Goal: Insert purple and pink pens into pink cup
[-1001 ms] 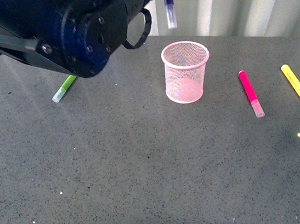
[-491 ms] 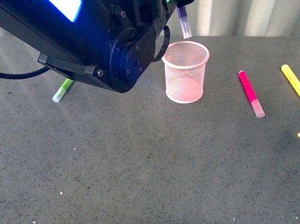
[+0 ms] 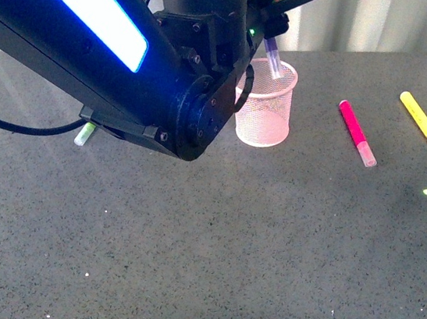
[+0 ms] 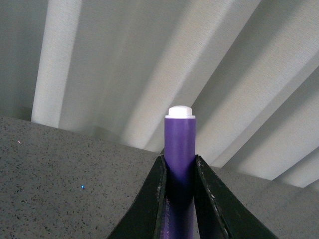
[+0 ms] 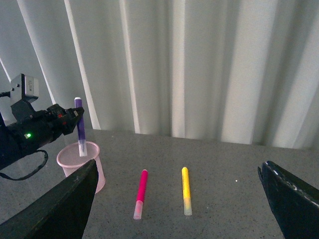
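1. Purple pen [image 3: 271, 56] stood upright at the upper middle of the front view. It was pinched between the fingers of the left gripper [image 3: 266, 31], with its pale cap pointing down.
2. Its cap end sat at the open mouth of the pink cup [image 3: 265, 117], about level with the rim; how far inside it reached could not be told.
3. In the left wrist view the black fingers [image 4: 155, 189] pressed on both sides of the purple barrel.
4. The pink mesh cup stood upright on the grey speckled table [image 3: 209, 246], above the frame's centre.
5. The pink pen [image 3: 356, 133] lay flat at the right of the cup, well apart from it, with the yellow pen [image 3: 424, 122] further right.
6. A lime green pen [image 3: 83, 135] showed partly at the left, behind the arm.
7. The right gripper [image 5: 178, 164] had its fingers spread wide, holding nothing.
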`<action>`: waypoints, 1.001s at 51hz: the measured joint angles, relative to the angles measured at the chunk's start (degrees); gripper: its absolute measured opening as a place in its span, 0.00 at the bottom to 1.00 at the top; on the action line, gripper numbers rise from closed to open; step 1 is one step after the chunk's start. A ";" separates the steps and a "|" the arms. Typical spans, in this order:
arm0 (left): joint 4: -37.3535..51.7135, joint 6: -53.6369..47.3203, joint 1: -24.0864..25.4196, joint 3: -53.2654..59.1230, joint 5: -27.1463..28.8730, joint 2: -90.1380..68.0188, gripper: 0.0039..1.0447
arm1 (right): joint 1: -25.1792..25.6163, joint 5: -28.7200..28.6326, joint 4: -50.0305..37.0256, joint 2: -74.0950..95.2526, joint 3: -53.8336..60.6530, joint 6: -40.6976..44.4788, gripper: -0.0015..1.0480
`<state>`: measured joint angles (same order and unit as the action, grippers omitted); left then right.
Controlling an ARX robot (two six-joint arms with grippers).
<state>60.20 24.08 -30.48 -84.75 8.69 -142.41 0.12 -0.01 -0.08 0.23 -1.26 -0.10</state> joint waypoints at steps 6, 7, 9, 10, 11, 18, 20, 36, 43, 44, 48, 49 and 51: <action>0.20 0.00 -0.20 0.00 -0.09 -0.28 0.11 | 0.00 0.00 0.00 0.00 0.00 0.00 0.93; 0.24 -0.02 -0.22 0.00 -0.15 -0.37 0.11 | 0.00 0.00 0.00 0.00 0.00 0.02 0.93; 0.37 -0.04 -0.22 0.00 -0.28 -0.48 0.11 | 0.00 0.00 0.00 0.00 0.00 0.00 0.93; 0.57 -0.09 -0.22 0.00 -0.31 -0.61 0.11 | 0.00 0.00 0.00 0.00 0.00 0.00 0.93; 0.61 -0.07 -0.22 0.00 -0.31 -0.70 0.11 | 0.00 0.00 0.00 0.00 0.00 0.00 0.93; 1.22 -0.33 -0.09 0.00 -0.98 -1.20 0.11 | 0.00 0.00 0.00 0.00 0.00 0.00 0.93; 1.53 -0.44 0.02 0.00 -1.38 -1.33 0.11 | 0.00 0.00 0.00 0.00 0.00 0.00 0.93; 2.69 -1.05 0.83 2.56 -1.84 -0.90 0.55 | 0.00 0.00 0.00 0.00 0.00 0.00 0.93; 3.30 -1.60 1.64 5.88 -2.69 1.64 0.85 | 0.00 0.00 0.00 0.00 0.00 0.00 0.93; 3.30 -1.66 1.90 6.45 -2.62 2.45 0.90 | 0.00 0.00 0.00 0.00 0.00 0.00 0.93; 2.64 -1.75 2.84 8.79 -2.56 5.92 0.93 | 0.00 0.02 0.00 0.00 0.00 0.00 0.93; 2.36 -1.75 3.06 9.42 -2.67 6.73 0.93 | 0.00 0.00 0.00 0.00 0.00 0.00 0.93; 1.60 -1.81 3.39 10.47 -2.67 8.22 0.94 | 0.00 0.00 0.00 0.00 0.00 0.00 0.93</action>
<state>61.80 22.26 -27.09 -74.28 6.02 -134.19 0.12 -0.01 -0.08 0.23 -1.26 -0.10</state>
